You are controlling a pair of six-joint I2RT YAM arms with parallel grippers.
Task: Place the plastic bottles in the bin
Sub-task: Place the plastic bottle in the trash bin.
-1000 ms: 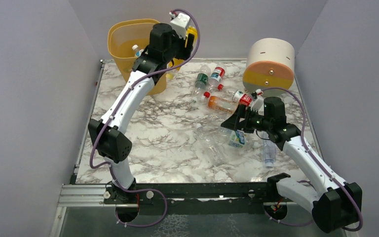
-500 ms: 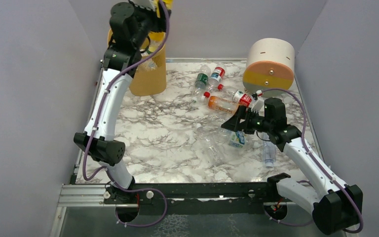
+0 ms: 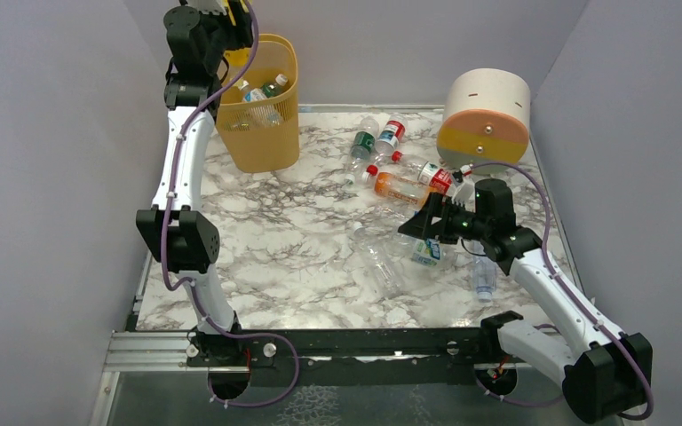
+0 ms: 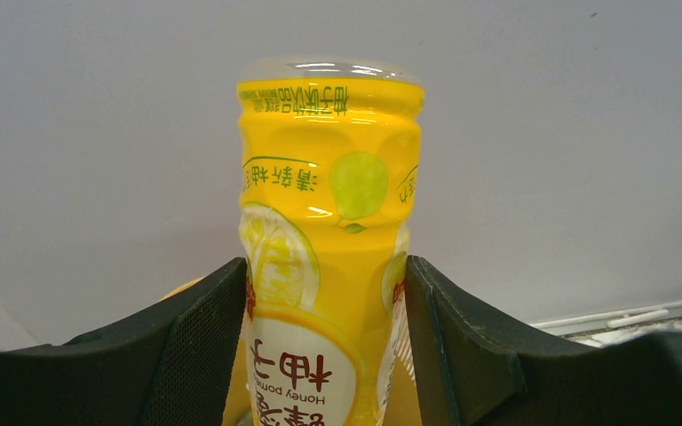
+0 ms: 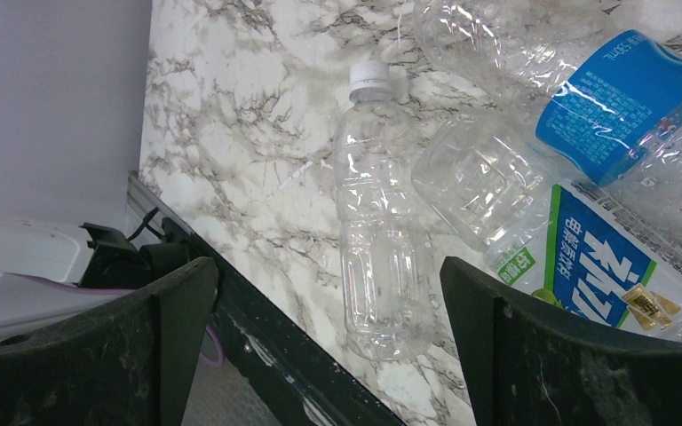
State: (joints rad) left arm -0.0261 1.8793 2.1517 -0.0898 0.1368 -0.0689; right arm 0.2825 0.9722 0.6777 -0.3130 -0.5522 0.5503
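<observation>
High by the bin (image 3: pixel 262 142), left end effector (image 4: pixel 324 266) clamps a yellow-labelled bottle (image 4: pixel 330 160): citrus graphics, clear base. Right end effector (image 5: pixel 326 266) wide apart over a clear white-capped bottle (image 5: pixel 380 257).

Marble table (image 3: pixel 293 244) bears bin (image 3: pixel 262 138), drum (image 3: pixel 484 111); plastic bottles (image 3: pixel 398 187) lie scattered.

Glossy plastic bottle (image 4: pixel 329 222), marble-look table (image 5: pixel 231 133).
</observation>
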